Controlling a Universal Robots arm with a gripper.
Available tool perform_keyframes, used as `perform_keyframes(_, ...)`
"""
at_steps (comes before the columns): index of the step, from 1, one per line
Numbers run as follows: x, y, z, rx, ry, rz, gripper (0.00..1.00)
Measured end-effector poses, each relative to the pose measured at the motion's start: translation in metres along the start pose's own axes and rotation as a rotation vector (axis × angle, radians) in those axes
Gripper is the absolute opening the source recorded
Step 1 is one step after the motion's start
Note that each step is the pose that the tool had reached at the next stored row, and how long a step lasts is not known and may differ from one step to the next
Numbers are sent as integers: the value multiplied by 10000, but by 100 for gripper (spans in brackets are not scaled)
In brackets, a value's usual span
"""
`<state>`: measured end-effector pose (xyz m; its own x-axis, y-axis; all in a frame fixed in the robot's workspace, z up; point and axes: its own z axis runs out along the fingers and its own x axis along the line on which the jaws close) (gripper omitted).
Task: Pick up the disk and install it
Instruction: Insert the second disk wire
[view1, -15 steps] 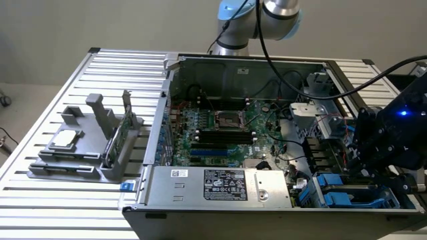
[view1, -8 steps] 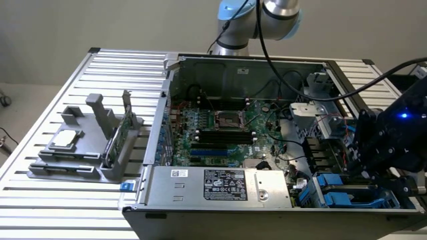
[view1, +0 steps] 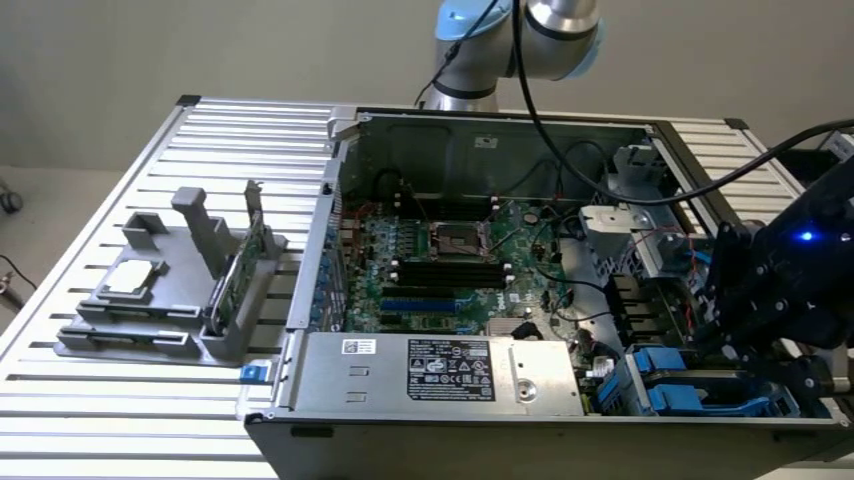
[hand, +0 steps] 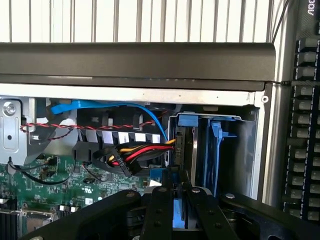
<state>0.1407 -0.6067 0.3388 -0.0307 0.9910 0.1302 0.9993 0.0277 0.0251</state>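
Blue-railed disk (hand: 191, 145) standing on edge in drive bay (hand: 250, 150), cables plugged in. Label writing illegible. Gripper (hand: 175, 202) fingers nearly together; grip impossible to tell.

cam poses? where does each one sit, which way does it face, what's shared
Exterior view: off the arm, above, looking down into the open computer case on the slatted table; arm and gripper at the exterior view's right.
Wrist view: on the wrist, facing the drive bay; gripper in the foreground.
Shared: blue rails, gripper.
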Motion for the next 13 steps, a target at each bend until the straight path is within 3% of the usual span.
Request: perform_keyframes(13, -56, 17, 36, -4, 128, 9, 18)
